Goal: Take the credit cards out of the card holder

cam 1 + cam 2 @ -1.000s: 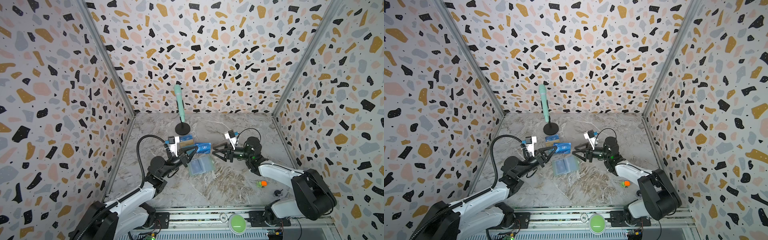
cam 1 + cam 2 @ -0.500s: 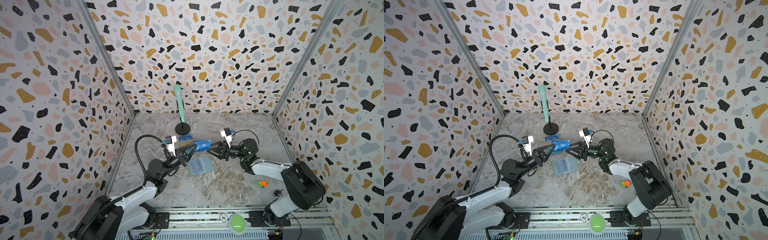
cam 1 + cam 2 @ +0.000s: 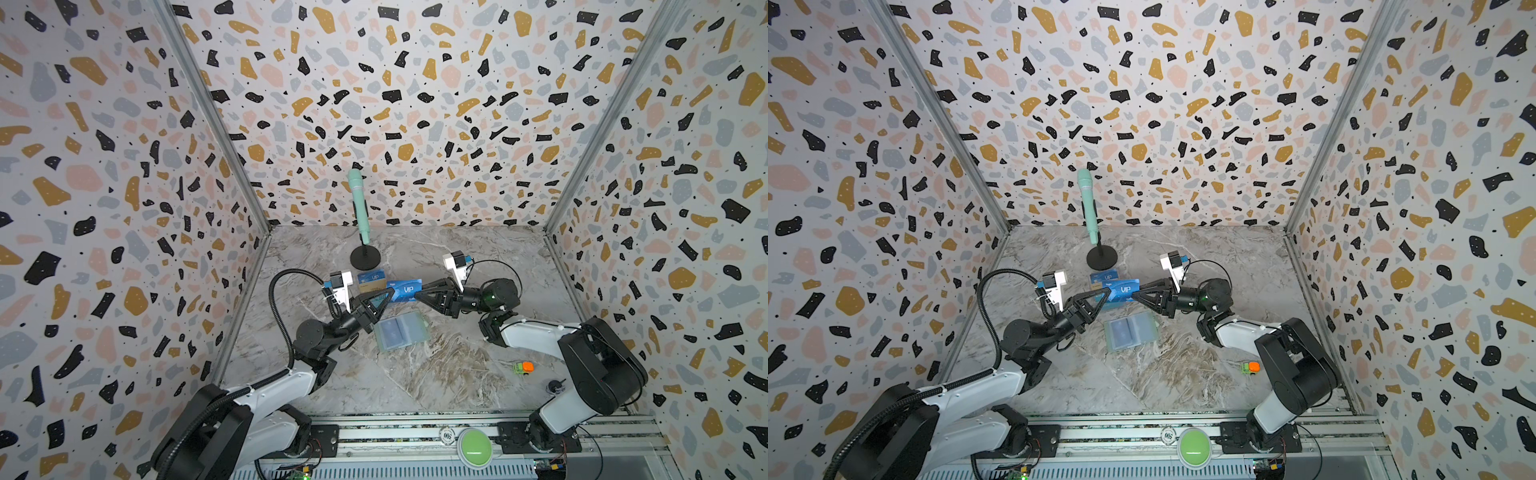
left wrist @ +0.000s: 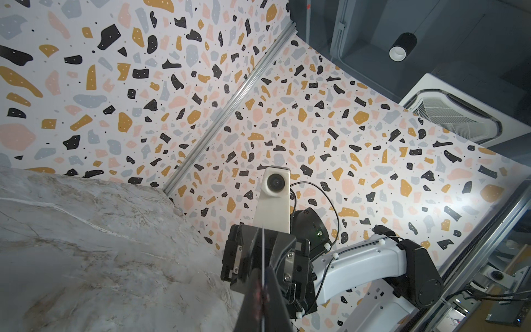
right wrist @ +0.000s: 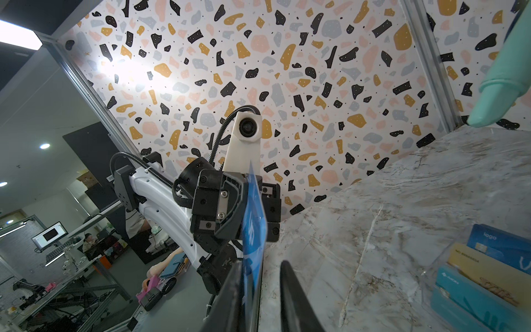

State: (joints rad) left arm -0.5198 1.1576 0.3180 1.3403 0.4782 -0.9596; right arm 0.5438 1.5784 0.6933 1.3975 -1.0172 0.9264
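Blue VIP card (image 3: 405, 289) is out of its sleeve, held above mid-tabletop toward the back edge.
Left gripper (image 3: 390, 293) is pinched on one end.
Right gripper (image 3: 419, 291) jaws are narrow round the other end, one finger not touching.
Card holder (image 3: 401, 332) lies open at the tabletop's middle; a dark card seems left inside.

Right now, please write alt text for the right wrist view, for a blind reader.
The left pincer grips a blue card, seen edge-on, between the open fingers of the right pincer. Other cards stand nearby on the marble table.

The right wrist view crops the blue card (image 5: 254, 227), microphone (image 5: 500, 80) and tiered cards (image 5: 485, 273).
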